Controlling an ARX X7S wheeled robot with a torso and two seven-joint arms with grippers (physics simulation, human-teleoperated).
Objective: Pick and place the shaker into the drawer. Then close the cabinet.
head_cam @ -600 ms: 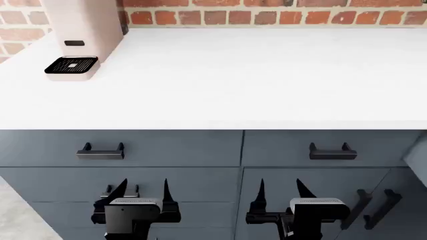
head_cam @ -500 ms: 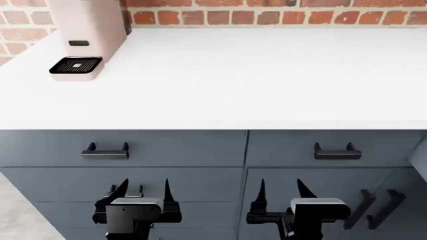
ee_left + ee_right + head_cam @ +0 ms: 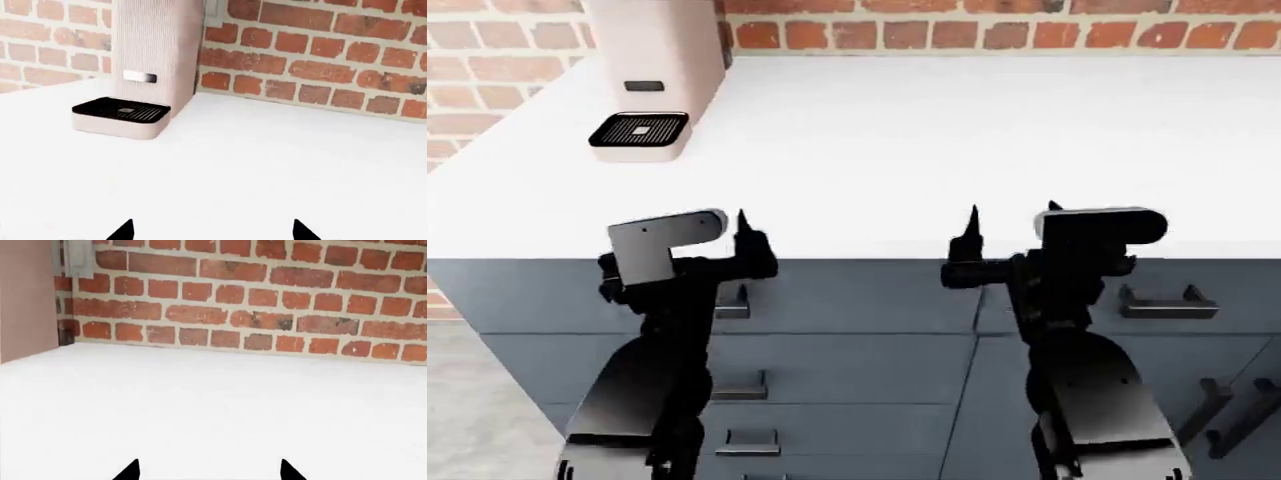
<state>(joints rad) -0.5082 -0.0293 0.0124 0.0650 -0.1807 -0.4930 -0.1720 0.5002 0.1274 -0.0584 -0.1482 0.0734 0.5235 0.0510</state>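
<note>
One pink countertop machine (image 3: 657, 70) with a black drip grille stands at the back of the white desk (image 3: 961, 140), against the red brick wall (image 3: 988, 35); it is the single thing standing on that surface. The left wrist view shows the same machine (image 3: 150, 65) with its grille tray toward the camera, and the right wrist view catches just one edge of it (image 3: 27, 300) beside the wall.

Two arms rise in front of the desk's near edge. The left gripper (image 3: 723, 228) sits nearest the machine, on the near side of the desk from it and well apart from it; the right gripper (image 3: 1012, 222) is farther along the same edge, away from the machine. In each wrist view two black fingers (image 3: 123, 231) show as spread points with bare white desk between them, so both pairs of fingers stand wide apart and grip nothing; the right pair (image 3: 128, 471) is spread about as far.

Below the desk runs the cabinet (image 3: 854, 340), slate blue-grey. Three short black bar handles (image 3: 742, 390) are stacked under the left gripper, partly hidden by the arm, and one more bar handle (image 3: 1168, 300) marks a top drawer (image 3: 1148, 290) beyond the right arm, farthest from the machine; its front sits flush and shut. Two slanted black door handles (image 3: 1228, 400) show under that. The shaker appears in none of the three views, so its place cannot be told.
</note>
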